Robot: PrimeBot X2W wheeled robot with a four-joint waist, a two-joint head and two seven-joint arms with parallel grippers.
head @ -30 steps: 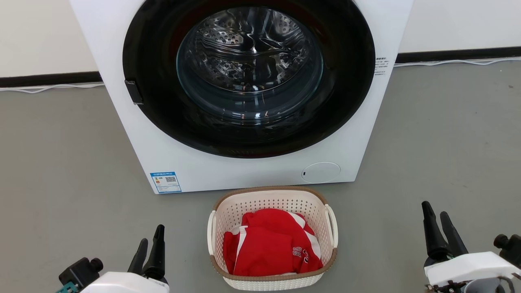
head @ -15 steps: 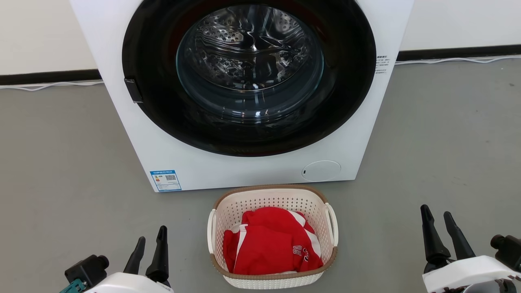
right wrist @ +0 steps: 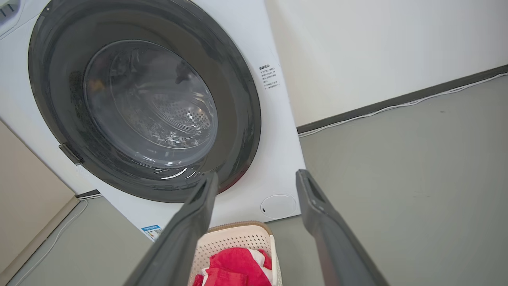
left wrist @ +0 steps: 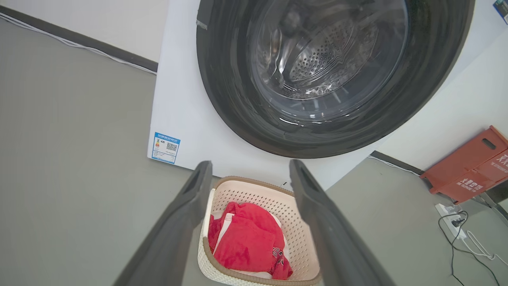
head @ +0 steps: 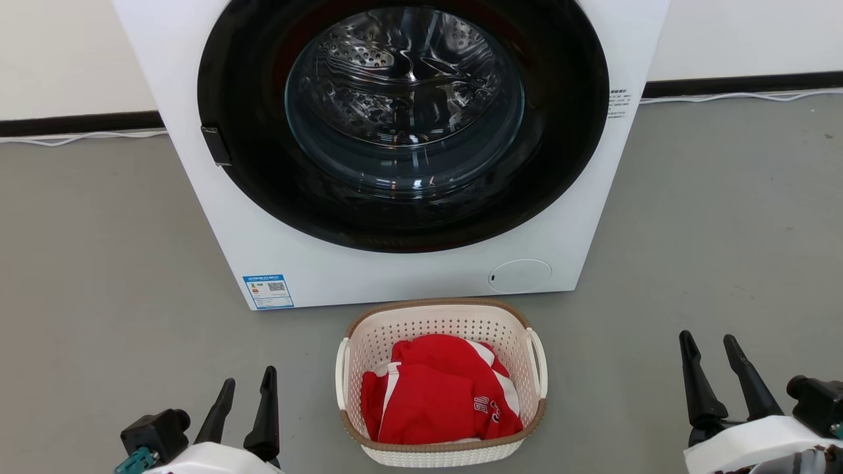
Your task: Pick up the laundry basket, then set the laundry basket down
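Note:
The laundry basket (head: 440,324), cream-white and perforated with a brown rim and white side handles, stands on the grey floor just before the washing machine. A red garment (head: 435,395) lies inside it. My left gripper (head: 249,380) hangs open at the lower left, well left of the basket and apart from it. At the lower right my right gripper (head: 710,343) is open too, far right of the basket. The left wrist view has the basket (left wrist: 297,234) between and beyond its fingers (left wrist: 186,210). The basket's (right wrist: 238,238) back rim sits low in the right wrist view.
A white washing machine (head: 276,250) with a round dark door (head: 403,125) rises directly behind the basket. White cables (head: 79,139) run along the dark skirting. In the left wrist view, an orange crate (left wrist: 470,165) and a power strip (left wrist: 450,218) lie off beside the machine.
Both grippers have stayed open, and the left one has shifted slightly right toward the basket. The basket stays put on the floor; the view shifted a little.

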